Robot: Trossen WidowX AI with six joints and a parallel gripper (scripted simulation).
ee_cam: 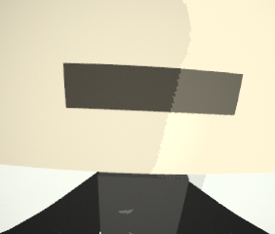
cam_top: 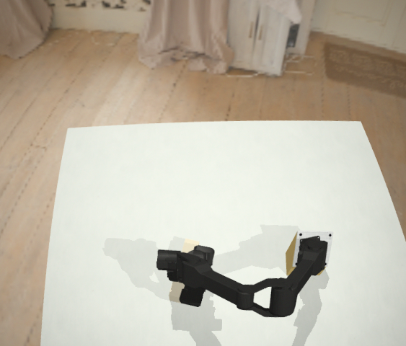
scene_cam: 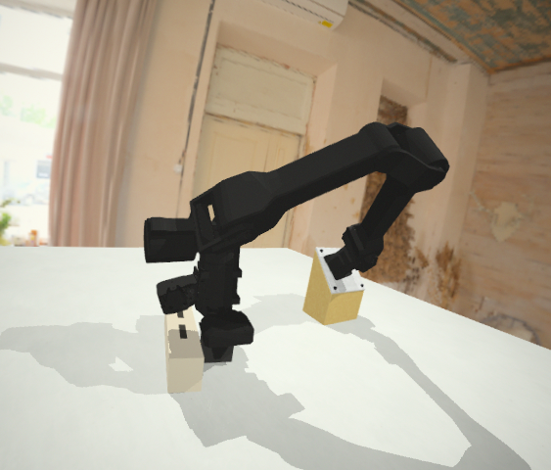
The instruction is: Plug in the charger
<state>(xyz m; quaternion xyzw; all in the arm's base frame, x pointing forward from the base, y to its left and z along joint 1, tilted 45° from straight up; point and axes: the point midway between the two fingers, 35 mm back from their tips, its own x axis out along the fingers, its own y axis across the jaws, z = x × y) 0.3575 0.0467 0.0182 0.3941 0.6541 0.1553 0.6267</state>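
Observation:
The power strip [cam_top: 190,244] [scene_cam: 184,375] [ee_cam: 25,138] is a long cream block on the table. A dark rectangle [scene_cam: 182,331] [ee_cam: 120,88] marks its upper face. My gripper [scene_cam: 218,352] [ee_cam: 137,177] is low beside the strip's long side and shut on the charger. The charger [ee_cam: 139,205] is a dark grey block, seen between the black fingers at the bottom of the wrist view. Its front end meets the strip's edge there. Its prongs are out of sight; whether they are inside an outlet cannot be told. In the top view the arm covers the fingertips and the strip's middle.
The arm's base stands on a yellow wedge block [cam_top: 289,256] [scene_cam: 339,310] with a white top plate [cam_top: 305,233] [scene_cam: 341,286]. The white table [cam_top: 195,167] [scene_cam: 63,283] carries the arm's broad shadows. The arm arches over the table between base and strip.

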